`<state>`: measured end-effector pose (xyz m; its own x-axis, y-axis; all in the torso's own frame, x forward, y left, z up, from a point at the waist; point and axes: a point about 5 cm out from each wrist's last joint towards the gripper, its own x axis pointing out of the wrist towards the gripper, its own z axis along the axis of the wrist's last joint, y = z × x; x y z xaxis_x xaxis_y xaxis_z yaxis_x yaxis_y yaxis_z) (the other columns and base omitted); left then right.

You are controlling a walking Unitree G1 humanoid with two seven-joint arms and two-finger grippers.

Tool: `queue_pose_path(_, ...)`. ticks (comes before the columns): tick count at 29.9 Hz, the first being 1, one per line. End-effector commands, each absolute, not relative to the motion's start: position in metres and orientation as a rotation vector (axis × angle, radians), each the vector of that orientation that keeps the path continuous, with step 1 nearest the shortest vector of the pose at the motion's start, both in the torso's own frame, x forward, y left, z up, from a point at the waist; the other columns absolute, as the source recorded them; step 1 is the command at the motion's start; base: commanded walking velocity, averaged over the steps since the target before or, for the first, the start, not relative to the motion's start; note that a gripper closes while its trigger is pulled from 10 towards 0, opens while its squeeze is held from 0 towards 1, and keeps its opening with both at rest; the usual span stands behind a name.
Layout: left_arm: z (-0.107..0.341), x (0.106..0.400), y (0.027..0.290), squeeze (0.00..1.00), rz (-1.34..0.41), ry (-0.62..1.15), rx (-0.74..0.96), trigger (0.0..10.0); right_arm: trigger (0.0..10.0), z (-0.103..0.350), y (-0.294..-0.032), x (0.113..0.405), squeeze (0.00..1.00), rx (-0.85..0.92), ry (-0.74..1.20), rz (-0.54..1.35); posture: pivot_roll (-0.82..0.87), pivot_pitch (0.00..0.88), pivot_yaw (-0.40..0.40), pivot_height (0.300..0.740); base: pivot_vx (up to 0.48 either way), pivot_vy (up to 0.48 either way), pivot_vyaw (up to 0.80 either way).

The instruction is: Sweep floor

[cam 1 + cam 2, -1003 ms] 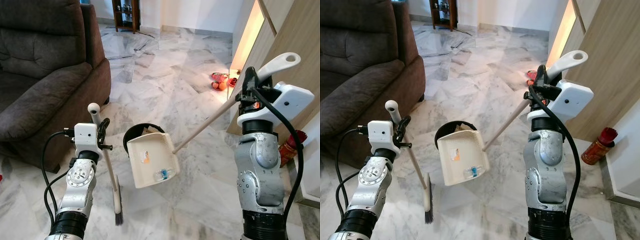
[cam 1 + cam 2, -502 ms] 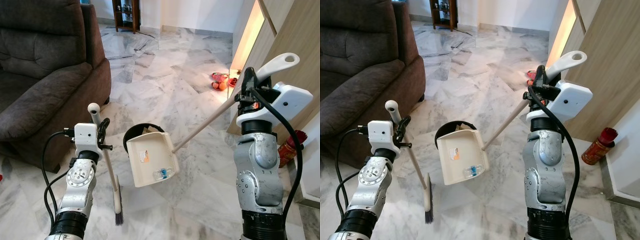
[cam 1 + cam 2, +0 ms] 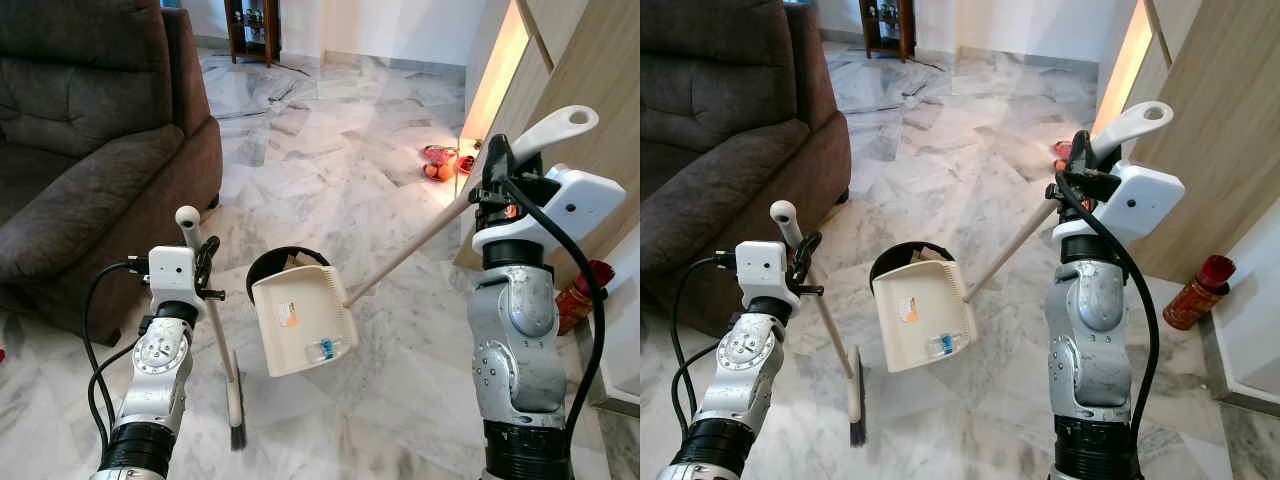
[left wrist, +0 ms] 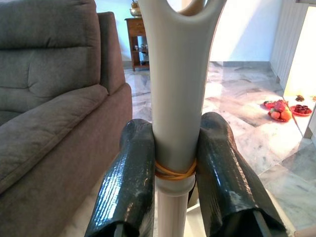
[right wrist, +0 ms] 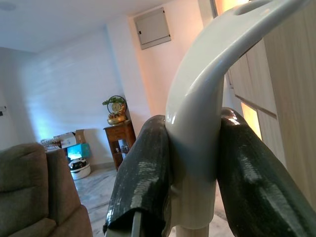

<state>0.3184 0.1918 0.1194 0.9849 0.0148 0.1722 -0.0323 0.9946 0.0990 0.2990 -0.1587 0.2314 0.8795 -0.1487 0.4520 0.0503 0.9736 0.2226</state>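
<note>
My right gripper is shut on the long handle of a cream dustpan, which hangs tilted just over a small black bin. A bit of blue and clear litter lies in the pan's lower end. My left gripper is shut on the handle of a small broom, whose bristles point down at the marble floor. In the left wrist view the black fingers clamp the grey broom handle. In the right wrist view the fingers clamp the white dustpan handle.
A dark brown sofa fills the left side. Wooden panelling runs along the right, with a red bottle at its foot. A red tray of fruit lies on the floor farther off, and a small wooden cabinet stands at the back.
The dustpan has stayed almost where it was over the bin. Both arms hold still.
</note>
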Motion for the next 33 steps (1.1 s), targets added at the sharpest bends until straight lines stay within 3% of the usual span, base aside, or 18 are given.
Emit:
queue_pose_path(1,0.1282,0.3204,0.1896,0.0,0.011,-0.214,0.116,10.0,10.0,0.2478,-0.1571,0.297,0.0,0.216,-0.568,-0.091,-0.01,0.049,-0.016,0.74,0.292,0.0,0.0)
queue_pose_path(27,0.1293,0.3208,0.1909,0.0,0.012,-0.218,0.119,10.0,10.0,0.2493,-0.1537,0.2969,0.0,0.207,-0.572,-0.069,-0.01,0.054,-0.014,0.74,0.316,0.0,0.0)
queue_pose_path(33,0.1293,0.3209,0.1905,0.0,0.012,-0.218,0.118,10.0,10.0,0.2497,-0.1518,0.2964,0.0,0.212,-0.575,-0.053,-0.01,0.054,-0.015,0.74,0.321,0.0,0.54)
